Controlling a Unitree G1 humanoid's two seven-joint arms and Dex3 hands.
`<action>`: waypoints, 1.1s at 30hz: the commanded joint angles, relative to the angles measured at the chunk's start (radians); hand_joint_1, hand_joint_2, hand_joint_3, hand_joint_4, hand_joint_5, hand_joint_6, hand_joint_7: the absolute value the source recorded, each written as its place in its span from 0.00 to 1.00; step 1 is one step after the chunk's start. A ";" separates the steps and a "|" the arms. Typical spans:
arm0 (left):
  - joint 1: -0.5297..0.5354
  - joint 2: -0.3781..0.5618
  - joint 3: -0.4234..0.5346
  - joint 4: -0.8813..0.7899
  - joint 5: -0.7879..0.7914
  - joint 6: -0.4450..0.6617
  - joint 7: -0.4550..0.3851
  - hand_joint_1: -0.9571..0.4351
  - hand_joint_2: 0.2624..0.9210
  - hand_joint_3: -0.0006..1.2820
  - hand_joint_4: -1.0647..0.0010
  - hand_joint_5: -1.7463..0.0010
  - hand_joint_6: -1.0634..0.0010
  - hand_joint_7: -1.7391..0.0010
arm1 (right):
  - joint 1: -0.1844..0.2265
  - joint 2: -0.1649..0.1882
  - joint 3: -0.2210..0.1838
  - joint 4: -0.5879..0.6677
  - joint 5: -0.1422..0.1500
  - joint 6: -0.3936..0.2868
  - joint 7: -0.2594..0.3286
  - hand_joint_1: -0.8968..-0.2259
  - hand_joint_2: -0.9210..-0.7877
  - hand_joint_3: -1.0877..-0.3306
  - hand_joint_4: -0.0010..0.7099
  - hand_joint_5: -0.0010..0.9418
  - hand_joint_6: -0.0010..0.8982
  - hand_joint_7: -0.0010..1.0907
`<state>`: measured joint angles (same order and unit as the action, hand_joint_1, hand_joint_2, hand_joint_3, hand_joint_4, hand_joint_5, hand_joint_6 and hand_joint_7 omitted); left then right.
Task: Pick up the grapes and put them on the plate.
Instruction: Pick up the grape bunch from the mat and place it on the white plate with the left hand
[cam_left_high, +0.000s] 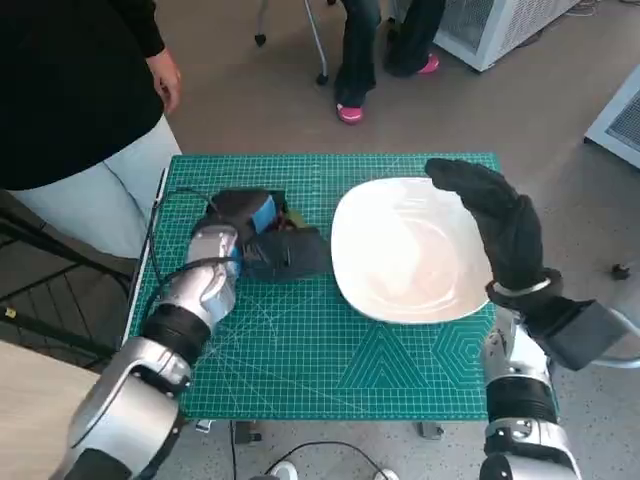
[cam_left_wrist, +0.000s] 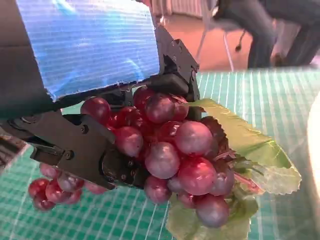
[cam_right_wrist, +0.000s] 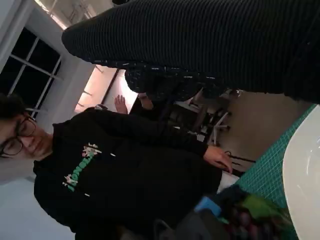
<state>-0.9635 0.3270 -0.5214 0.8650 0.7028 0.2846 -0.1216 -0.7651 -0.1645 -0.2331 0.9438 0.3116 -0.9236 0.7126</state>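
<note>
Grapes (cam_left_wrist: 170, 150) are wrapped in my left hand (cam_left_high: 268, 232) right now, fingers (cam_left_wrist: 80, 150) closed around the red bunch with its green leaves (cam_left_wrist: 250, 145) poking out, sitting on the green mat (cam_left_high: 300, 350) just left of the white plate (cam_left_high: 410, 250). My right hand (cam_left_high: 495, 225) in its black glove hangs over the plate's right edge, fingers loosely stretched and holding nothing. Person in a black hoodie (cam_right_wrist: 125, 170) stands off the mat's far left corner.

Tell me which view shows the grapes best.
The left wrist view: the grapes fill it, red and leafy, with the left hand around them. In the head view that hand covers them almost wholly. The right wrist view shows only a dim, blurred patch of them beside the plate.
</note>
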 joint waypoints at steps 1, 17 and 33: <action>0.046 0.045 0.021 -0.174 0.012 0.062 -0.060 0.69 1.00 0.08 0.41 0.21 0.40 0.43 | -0.004 -0.007 -0.001 0.016 0.000 0.012 -0.004 0.66 0.00 0.74 0.49 0.00 0.36 0.00; 0.118 0.120 0.054 -0.562 0.079 0.190 -0.168 0.69 1.00 0.05 0.30 0.32 0.45 0.36 | -0.019 -0.005 -0.004 0.021 0.007 0.018 0.000 0.66 0.00 0.74 0.49 0.00 0.36 0.00; 0.056 0.034 0.030 -0.558 0.082 0.154 -0.216 0.69 1.00 0.08 0.40 0.24 0.42 0.39 | -0.010 -0.007 -0.003 -0.009 0.017 0.020 0.005 0.63 0.00 0.74 0.51 0.01 0.37 0.01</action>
<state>-0.8599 0.3928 -0.4799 0.2885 0.7869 0.4578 -0.3217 -0.7775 -0.1646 -0.2366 0.9475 0.3206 -0.9176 0.7127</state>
